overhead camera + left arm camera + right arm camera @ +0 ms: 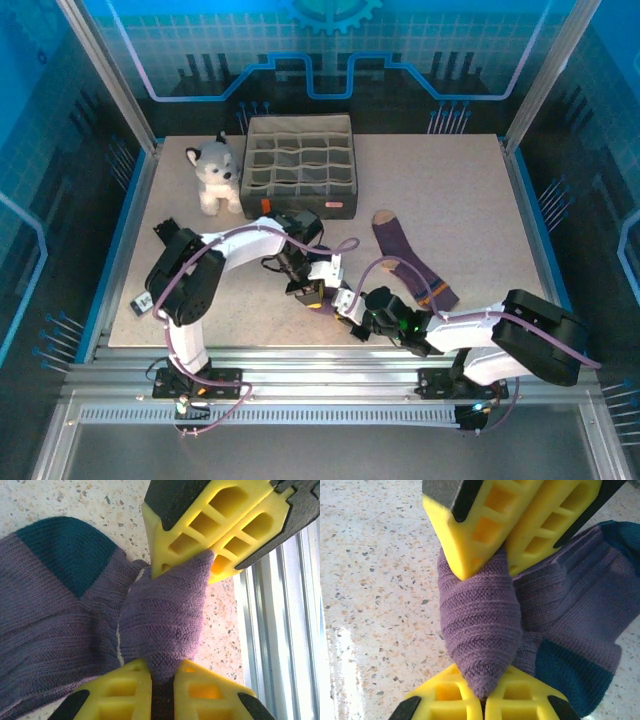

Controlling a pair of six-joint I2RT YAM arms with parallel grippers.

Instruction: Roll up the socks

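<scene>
Husky [213,172] sits at the back left of the bench [470,190], right against the organiser [298,165]; neither is part of the job

Left claw [162,675] is down at the near middle of the bench, pressed together on the purple-and-teal sock [160,620]. In the left wrist view it pinches one end of a tight, twisted wad of purple knit, and the dark heel patch lies flat on the bench off to the side

Right claw [484,687] is nose to nose with it, clamped on the same wad from the opposite end. So both claws pinch the one sock, with a short bunched section between them

Orange-striped purple sock [410,262] lies flat and unrolled further right, apart from both claws

Progress, my read: early. The purple-and-teal sock has only the start of a roll or twist, and most of its length lies loose. Left to do: finish that roll, then handle the orange-striped sock. Can't tell whether the two are meant to be rolled together

Writing: none legible. The organiser has a small label [335,204] on its front edge, too small to read
</scene>
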